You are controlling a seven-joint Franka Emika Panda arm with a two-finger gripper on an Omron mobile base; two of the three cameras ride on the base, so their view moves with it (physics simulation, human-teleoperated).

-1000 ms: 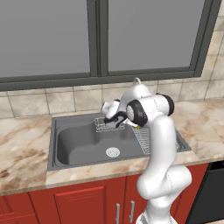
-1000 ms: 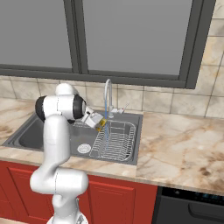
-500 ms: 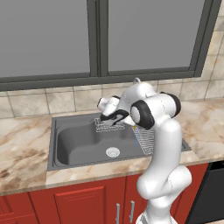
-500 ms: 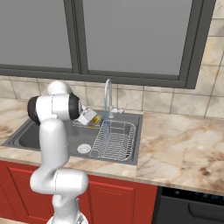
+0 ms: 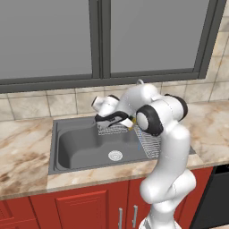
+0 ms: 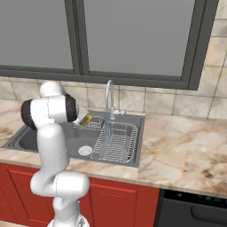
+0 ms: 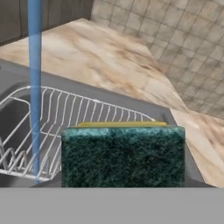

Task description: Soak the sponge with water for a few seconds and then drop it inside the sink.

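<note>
1. I see the gripper closed on the sponge, held above the sink near its back rim.
2. In the hand view the sponge's long axis runs across the frame, level with the bottom edge.
3. Its dark green scrub face is turned toward the camera; the yellow body shows as a thin strip along the top edge.
4. In the left base view a yellow corner of the sponge shows at the gripper, over the back of the basin.
5. In the right base view the sponge sits just beside the arm's dark joint, left of the faucet.
6. The water falls as a straight blue stream to the left of the sponge in the hand view, apart from it.
7. In the right base view the water lands in the wire rack.
8. The rack lies to the right of and below the sponge.
9. The drain sits on the basin floor, in front of the gripper.
10. Marble counter surrounds the sink; tiled wall stands behind.
</note>
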